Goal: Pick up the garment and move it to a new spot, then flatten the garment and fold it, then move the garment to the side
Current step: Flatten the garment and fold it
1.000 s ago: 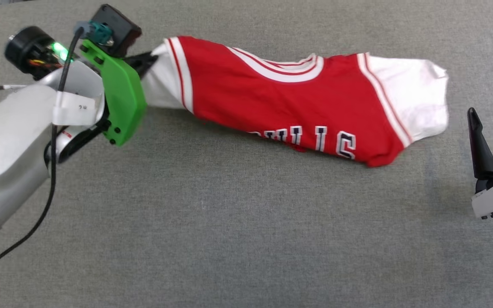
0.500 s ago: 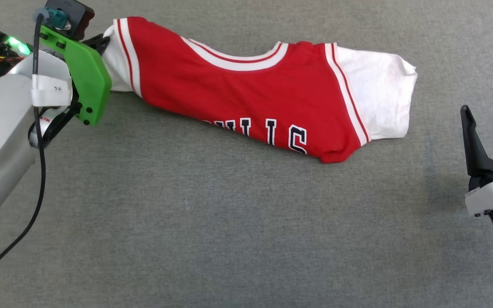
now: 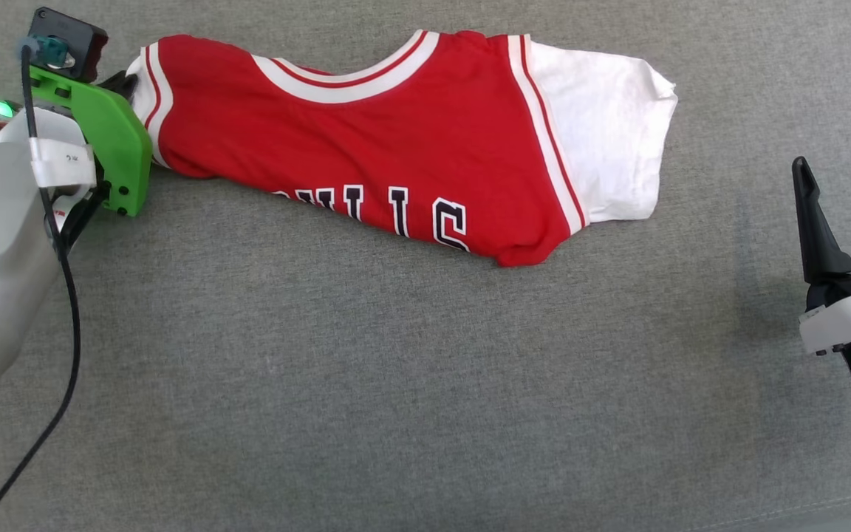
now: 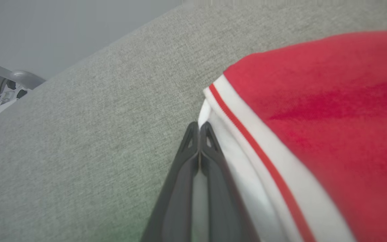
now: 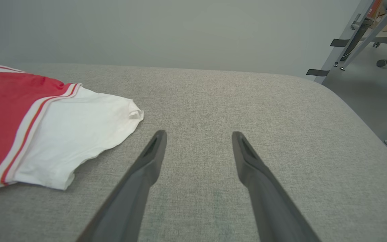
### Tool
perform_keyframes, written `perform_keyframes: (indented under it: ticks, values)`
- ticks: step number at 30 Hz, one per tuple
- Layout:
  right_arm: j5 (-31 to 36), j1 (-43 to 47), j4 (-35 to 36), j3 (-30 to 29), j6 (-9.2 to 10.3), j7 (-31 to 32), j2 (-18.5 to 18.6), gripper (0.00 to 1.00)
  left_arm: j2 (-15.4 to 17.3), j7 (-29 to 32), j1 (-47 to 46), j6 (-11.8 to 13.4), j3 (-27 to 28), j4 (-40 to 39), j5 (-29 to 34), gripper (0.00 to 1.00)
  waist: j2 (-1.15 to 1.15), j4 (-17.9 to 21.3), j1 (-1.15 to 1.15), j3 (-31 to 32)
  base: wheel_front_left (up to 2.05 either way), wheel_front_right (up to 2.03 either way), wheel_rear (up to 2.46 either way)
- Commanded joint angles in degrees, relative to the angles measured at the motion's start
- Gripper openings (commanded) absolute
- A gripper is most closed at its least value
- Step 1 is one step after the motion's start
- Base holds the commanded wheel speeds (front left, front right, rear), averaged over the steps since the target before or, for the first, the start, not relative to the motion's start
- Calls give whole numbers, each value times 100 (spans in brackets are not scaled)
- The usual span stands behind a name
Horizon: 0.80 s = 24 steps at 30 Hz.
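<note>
Head view: the garment (image 3: 396, 140), a red jersey T-shirt, lies as a band across the far part of the grey upholstered surface (image 3: 396, 384). Its striped collar (image 3: 344, 77) is on the far side and the black letters (image 3: 396, 210) are cut off along the near edge, so its lower part looks tucked under. The left gripper (image 3: 128, 77) meets its left sleeve (image 3: 143, 100) at the far left. The right gripper (image 3: 834, 159) hangs well apart at the right, jaws wide and holding nothing

Left wrist view: the two dark fingers are pressed together, and the hem of the white sleeve (image 4: 233, 158) appears pinched at their tips, though the bite is thin and hard to confirm

Right wrist view: the spread fingers hover over bare upholstery, with the garment's right sleeve (image 5: 79, 134) lying to the left, untouched

By my reading, the step in hand is laying the shirt down at a new spot, before it is flattened and folded. The next move calls for the left gripper to open and let go of the sleeve
</note>
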<state>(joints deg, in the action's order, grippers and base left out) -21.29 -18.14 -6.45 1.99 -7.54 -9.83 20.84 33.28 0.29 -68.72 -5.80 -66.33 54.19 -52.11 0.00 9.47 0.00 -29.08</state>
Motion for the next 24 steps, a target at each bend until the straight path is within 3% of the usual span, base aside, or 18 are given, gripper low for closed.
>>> perform_keyframes:
  ticks: [1,2,3,6,9,13,17,20,24]
  values:
    - [63,-115,37,13,5,3,27,100,-98,-155,126,-36,-57,173,14,0,0,-29,0,17,0,0,0]
    - [57,-113,56,18,5,4,33,100,-144,-290,114,-55,-66,260,34,55,0,-66,0,60,0,0,0]
    - [33,-112,79,21,5,5,33,100,-175,-454,87,-66,-65,306,62,100,0,-98,0,102,0,0,0]
    - [-52,-109,171,-7,5,2,79,100,-265,-1140,56,-69,28,420,101,100,0,-244,0,306,0,0,0]
    - [-106,-114,275,-36,5,64,204,100,-286,-1473,32,113,197,323,188,100,0,-396,0,522,0,0,0]
    - [-198,-245,453,-114,5,254,500,100,-72,-1525,165,722,1029,-842,549,100,0,-629,0,714,0,0,0]
    - [-339,-552,574,-15,5,625,879,100,235,-1527,1068,1459,2089,-2459,1164,100,0,-851,0,817,0,0,0]
    - [-602,-850,528,307,5,1259,1292,100,264,-1527,1934,1972,2752,-3548,1608,100,0,-1023,0,849,0,0,0]
    - [-1172,-1270,379,973,5,2434,1884,100,148,-1528,2940,2435,3379,-4554,2100,100,0,-1220,0,831,0,0,0]
